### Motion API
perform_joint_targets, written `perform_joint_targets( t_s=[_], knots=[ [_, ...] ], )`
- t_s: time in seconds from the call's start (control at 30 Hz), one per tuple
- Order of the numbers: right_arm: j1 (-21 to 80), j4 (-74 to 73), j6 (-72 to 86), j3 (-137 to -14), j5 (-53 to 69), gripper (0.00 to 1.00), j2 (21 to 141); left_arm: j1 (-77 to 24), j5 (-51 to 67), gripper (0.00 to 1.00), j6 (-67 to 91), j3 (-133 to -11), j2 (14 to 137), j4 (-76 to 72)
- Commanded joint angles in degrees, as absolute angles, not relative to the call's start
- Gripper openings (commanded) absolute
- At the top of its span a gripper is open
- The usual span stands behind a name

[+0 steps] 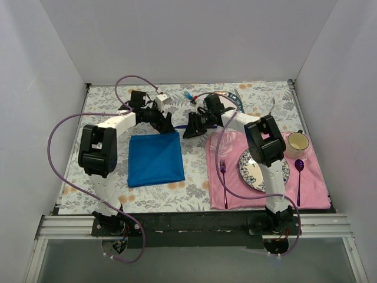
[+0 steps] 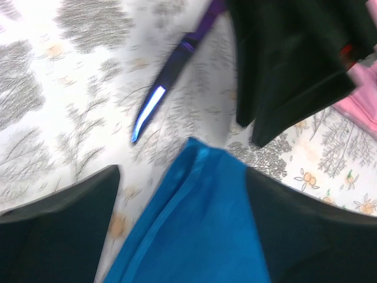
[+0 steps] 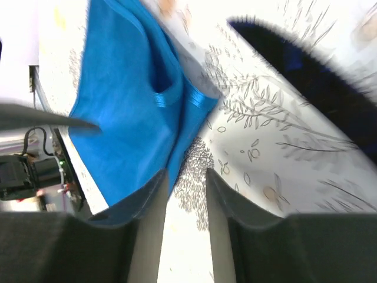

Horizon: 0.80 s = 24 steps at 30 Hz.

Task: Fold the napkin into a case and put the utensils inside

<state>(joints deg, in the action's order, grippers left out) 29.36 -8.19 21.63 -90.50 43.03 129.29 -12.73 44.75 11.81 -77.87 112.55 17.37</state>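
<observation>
Closest to me the left arm (image 1: 97, 150) and the right arm (image 1: 265, 144) rise from the near edge of the table (image 1: 194, 191) and reach in toward the middle. From there the biggest thing is the pink placemat (image 1: 235, 194) on the right, carrying a plate (image 1: 242, 166), a cup (image 1: 297, 142), a magenta fork (image 1: 223, 174) and a purple spoon (image 1: 299, 174). None of that is being touched.

Left of it the napkin (image 1: 155, 160) lies flat on the table, folded to a rough square with a diagonal crease showing. It is not yet the narrow case. Both arms meet at its far right corner. The left fingers (image 2: 59, 236) stand wide, with that corner lying loose between them and not pinched. The right fingers (image 3: 144, 230) are only narrowly parted, bare table showing in the gap and the cloth's edge just beside them. Neither set holds anything.

The dark purple knife (image 2: 162, 88) lies on the table just beyond the corner, close to it but apart. The light-blue fork I cannot pick out for certain.

To my eye the folding step is in hand, between grips. The next move calls for taking one edge cleanly through all its layers and laying it across to narrow the square, without catching the knife
</observation>
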Motion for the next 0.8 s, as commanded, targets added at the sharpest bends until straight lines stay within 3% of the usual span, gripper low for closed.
perform_joint_targets(
  t_s=[0.0, 0.07, 0.1, 0.17, 0.23, 0.33, 0.37, 0.4, 0.47, 0.53, 0.77],
  knots=[
    [26.72, -10.90, 14.16, -96.50, 43.85, 0.47, 118.76, -5.90, 42.19, 0.98, 22.93, -80.07, 101.18, 13.98],
    [26.81, -8.54, 11.17, -97.03, 44.12, 0.60, 116.47, -4.66, 40.09, 0.98, 25.91, -79.46, 95.56, 13.62],
    [26.89, -6.87, 10.47, -96.94, 44.21, 0.81, 114.19, -3.27, 38.95, 0.98, 26.88, -78.67, 93.71, 13.19],
    [27.24, -0.55, 8.80, -95.89, 45.95, 0.99, 112.16, -1.07, 38.06, 0.98, 33.35, -76.83, 88.19, 11.79],
    [27.33, 8.83, 11.06, -92.31, 48.50, 0.99, 110.31, -0.88, 29.56, 0.98, 39.52, -72.70, 84.92, 8.01],
    [27.25, 25.36, 27.01, -90.97, 55.17, 0.99, 113.19, -0.09, 29.09, 0.98, 46.82, -68.84, 81.13, 7.73],
    [27.42, 40.10, 33.60, -90.97, 61.63, 0.99, 114.94, 2.70, 30.40, 0.98, 49.54, -68.38, 81.47, 8.08],
    [27.94, 45.04, 49.67, -91.75, 63.44, 0.99, 120.18, 3.33, 32.15, 0.98, 53.40, -68.64, 82.26, 11.83],
    [30.48, 30.23, 46.69, -101.36, 64.60, 0.99, 124.52, 5.61, 46.00, 0.98, 55.97, -68.65, 84.71, 15.02],
    [31.90, 31.97, 47.10, -98.46, 63.12, 0.99, 125.16, 6.33, 54.01, 0.98, 64.48, -65.58, 86.57, 11.45],
    [35.85, 29.01, 55.02, -93.26, 57.84, 0.99, 129.37, 7.03, 61.33, 0.98, 74.96, -55.03, 90.60, -1.56]
  ],
)
